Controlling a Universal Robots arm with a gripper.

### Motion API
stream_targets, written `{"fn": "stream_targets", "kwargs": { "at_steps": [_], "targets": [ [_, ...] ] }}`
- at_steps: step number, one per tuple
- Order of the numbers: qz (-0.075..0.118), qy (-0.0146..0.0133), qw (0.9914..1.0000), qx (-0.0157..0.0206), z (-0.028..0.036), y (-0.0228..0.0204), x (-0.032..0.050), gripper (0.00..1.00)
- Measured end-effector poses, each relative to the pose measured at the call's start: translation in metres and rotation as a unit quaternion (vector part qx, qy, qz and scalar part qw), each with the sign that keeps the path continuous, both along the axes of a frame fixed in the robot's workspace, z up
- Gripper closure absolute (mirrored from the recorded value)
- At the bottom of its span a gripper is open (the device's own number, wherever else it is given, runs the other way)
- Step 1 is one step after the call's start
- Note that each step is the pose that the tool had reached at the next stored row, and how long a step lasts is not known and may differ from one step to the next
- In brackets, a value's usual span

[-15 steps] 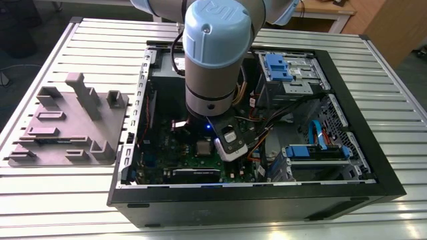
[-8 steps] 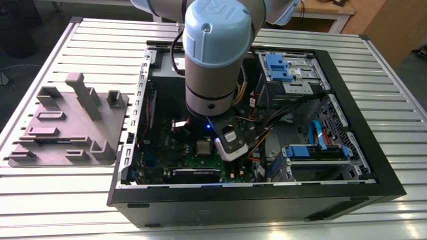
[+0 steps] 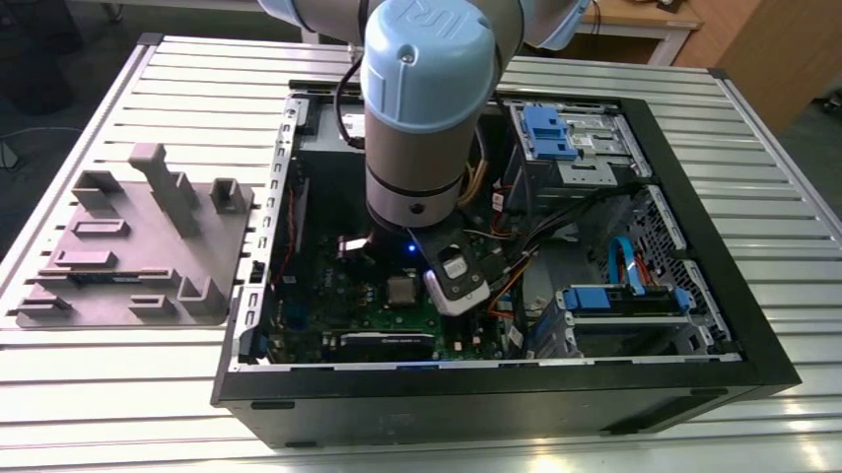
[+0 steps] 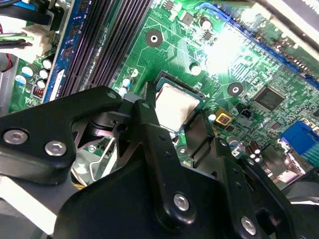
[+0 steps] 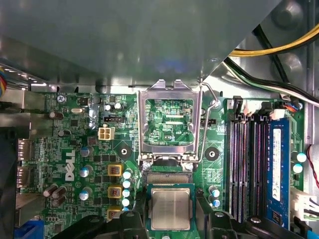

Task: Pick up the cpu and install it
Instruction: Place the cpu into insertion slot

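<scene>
Fingers point(image 4: 147, 112) are apparently clamping the cpu point(image 5: 171, 208) at the socket point(image 5: 170, 179); any tilt is risking bent socket pins.

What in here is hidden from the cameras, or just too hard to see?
- The green board past the cpu: exterior view, the arm blocks it.
- The board beyond the open socket frame: first wrist view, a grey panel covers it.
- A board patch: second wrist view, washed out by glare.

Exterior view looks down on the computer case point(image 3: 500, 379); both wrist views sit close over its motherboard point(image 4: 169, 50) point(image 5: 75, 144).
</scene>
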State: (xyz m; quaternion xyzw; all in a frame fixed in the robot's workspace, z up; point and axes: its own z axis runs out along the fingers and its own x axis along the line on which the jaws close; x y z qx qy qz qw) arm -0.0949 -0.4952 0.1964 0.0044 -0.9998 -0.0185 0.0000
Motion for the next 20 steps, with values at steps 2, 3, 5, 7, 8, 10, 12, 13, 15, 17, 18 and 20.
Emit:
{"fn": "stream_targets", "kwargs": {
  "at_steps": [2,3,5,7,8,10,12,13,15,17,18,20],
  "targets": [
    [0.000,0.0001,1.00000,-0.0002,-0.0003,0.0000,-0.0004,0.53],
    [0.000,0.0001,1.00000,-0.0002,-0.0006,0.0000,-0.0006,0.53],
    [0.000,0.0001,1.00000,-0.0001,-0.0014,0.0001,-0.0011,0.53],
    [-0.001,0.0001,1.00000,-0.0002,-0.0018,0.0001,-0.0014,0.53],
    [-0.002,0.0001,1.00000,-0.0001,-0.0022,0.0001,-0.0014,0.53],
    [-0.004,0.0000,0.99999,-0.0001,-0.0031,0.0001,-0.0014,0.53],
    [-0.004,0.0001,0.99999,-0.0001,-0.0031,0.0001,-0.0014,0.53],
    [-0.004,0.0001,0.99999,-0.0002,-0.0030,0.0001,-0.0014,0.53],
    [-0.004,0.0000,0.99999,-0.0001,-0.0034,0.0001,-0.0014,0.53],
    [-0.004,0.0001,0.99999,-0.0001,-0.0036,0.0001,-0.0010,0.53],
    [-0.004,0.0001,0.99999,-0.0002,-0.0036,0.0001,-0.0010,0.53],
    [-0.004,0.0000,0.99999,-0.0001,-0.0038,0.0001,-0.0009,0.53]
  ]
}}
